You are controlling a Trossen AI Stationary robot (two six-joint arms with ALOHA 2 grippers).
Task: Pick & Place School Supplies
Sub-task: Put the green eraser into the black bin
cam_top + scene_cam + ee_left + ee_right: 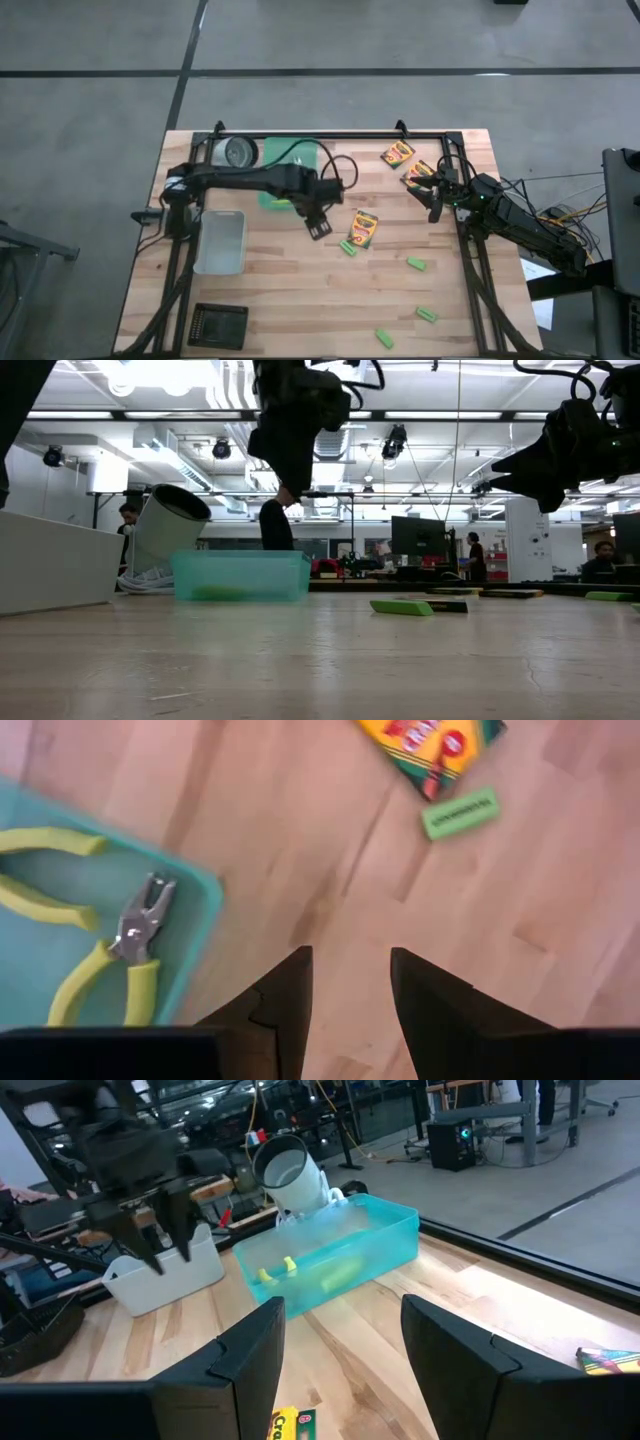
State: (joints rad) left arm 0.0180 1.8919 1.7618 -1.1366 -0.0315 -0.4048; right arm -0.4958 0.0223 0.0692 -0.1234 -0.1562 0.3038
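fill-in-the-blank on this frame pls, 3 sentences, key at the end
1. The pliers lie inside the ____ tray.
2. The left hand hangs open and ____ over bare wood beside the tray.
3. Touching the crayon box at the table's middle lies a small ____ block.

Missing words: teal; empty; green

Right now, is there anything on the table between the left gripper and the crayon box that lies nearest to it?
Nothing visible stands in the way. The left gripper, open and empty, hangs beside the teal tray; only bare wood separates it from the crayon box. A green block touches the box's near corner, not the path.
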